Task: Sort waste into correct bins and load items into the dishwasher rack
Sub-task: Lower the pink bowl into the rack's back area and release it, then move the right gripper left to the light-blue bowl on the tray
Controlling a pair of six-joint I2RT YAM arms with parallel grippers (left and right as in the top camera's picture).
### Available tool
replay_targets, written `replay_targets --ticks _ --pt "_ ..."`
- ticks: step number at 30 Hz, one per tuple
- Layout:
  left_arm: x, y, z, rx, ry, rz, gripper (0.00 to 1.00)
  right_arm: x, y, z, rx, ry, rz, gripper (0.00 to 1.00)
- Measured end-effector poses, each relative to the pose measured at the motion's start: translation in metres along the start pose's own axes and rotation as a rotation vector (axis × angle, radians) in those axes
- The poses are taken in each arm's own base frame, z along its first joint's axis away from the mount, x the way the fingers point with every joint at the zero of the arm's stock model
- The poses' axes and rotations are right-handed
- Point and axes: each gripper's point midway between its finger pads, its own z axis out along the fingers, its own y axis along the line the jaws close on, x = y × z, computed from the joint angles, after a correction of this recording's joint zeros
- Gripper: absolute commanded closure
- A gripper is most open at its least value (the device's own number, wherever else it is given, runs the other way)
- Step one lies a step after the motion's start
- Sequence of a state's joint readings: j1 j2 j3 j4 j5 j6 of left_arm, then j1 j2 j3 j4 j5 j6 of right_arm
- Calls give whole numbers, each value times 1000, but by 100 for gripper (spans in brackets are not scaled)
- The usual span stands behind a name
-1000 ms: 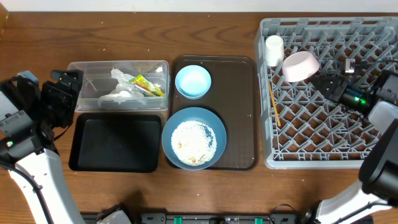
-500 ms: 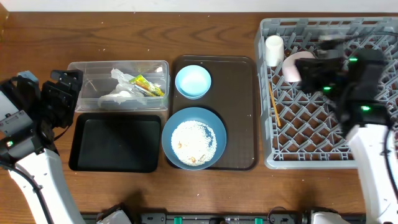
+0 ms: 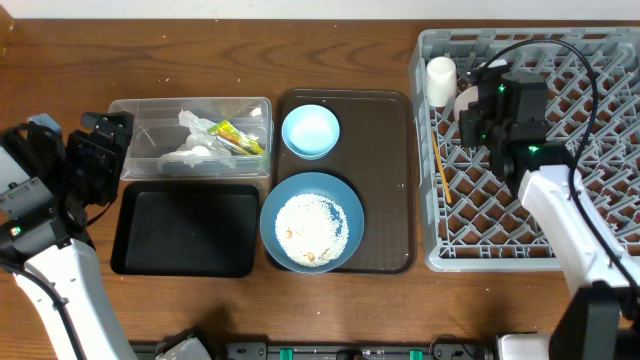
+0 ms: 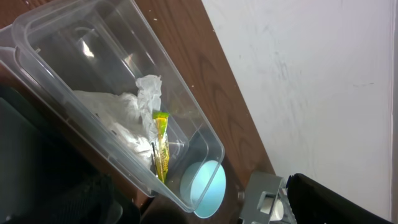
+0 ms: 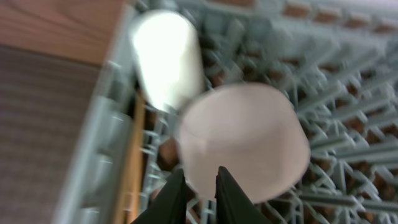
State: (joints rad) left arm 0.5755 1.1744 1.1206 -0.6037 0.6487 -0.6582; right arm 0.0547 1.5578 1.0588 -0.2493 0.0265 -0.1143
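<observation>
My right gripper [image 5: 201, 186] hangs over the back left of the dishwasher rack [image 3: 600, 60]. Its two fingers stand close together, empty, above the small pink bowl [image 5: 242, 140]. In the overhead view the arm hides most of that bowl [image 3: 466, 100]. The white cup [image 3: 440, 80] stands beside it, and the chopsticks [image 3: 440, 165] lie along the rack's left wall. My left gripper [image 3: 113, 153] is open at the left end of the clear tub [image 3: 150, 108], which holds the napkin [image 3: 190, 150] and the wrapper [image 3: 238, 138].
A brown serving tray [image 3: 400, 180] carries the small light blue bowl [image 3: 310, 130] and the large dark blue bowl [image 3: 312, 222], which is full of rice scraps. The black tray [image 3: 185, 230] lies in front of the tub.
My right arm has swung from the rack's right side to its left, over the pink bowl, which it now mostly hides. The left arm has not moved.
</observation>
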Motion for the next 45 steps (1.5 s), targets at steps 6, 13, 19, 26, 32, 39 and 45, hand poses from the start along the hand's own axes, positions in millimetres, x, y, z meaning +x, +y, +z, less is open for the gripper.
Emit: replay_targets --ticks 6,13,19,26,32,39,45 --pt "0 0 0 0 0 0 9 40 -39 18 71 134 69 89" --pt "0 0 0 0 0 0 9 65 -46 8 71 230 122 91" --pt "0 0 0 0 0 0 9 25 -9 -31 -81 95 115 92" --pt "0 0 0 0 0 0 9 -22 118 -94 -409 -90 -49 87" --pt "0 0 0 0 0 0 9 -4 207 -104 -569 -17 -190 84" --pt "0 0 0 0 1 0 9 -8 249 -90 -553 197 -289 84" --pt "0 0 0 0 1 0 9 -45 285 -81 -564 170 -340 83"
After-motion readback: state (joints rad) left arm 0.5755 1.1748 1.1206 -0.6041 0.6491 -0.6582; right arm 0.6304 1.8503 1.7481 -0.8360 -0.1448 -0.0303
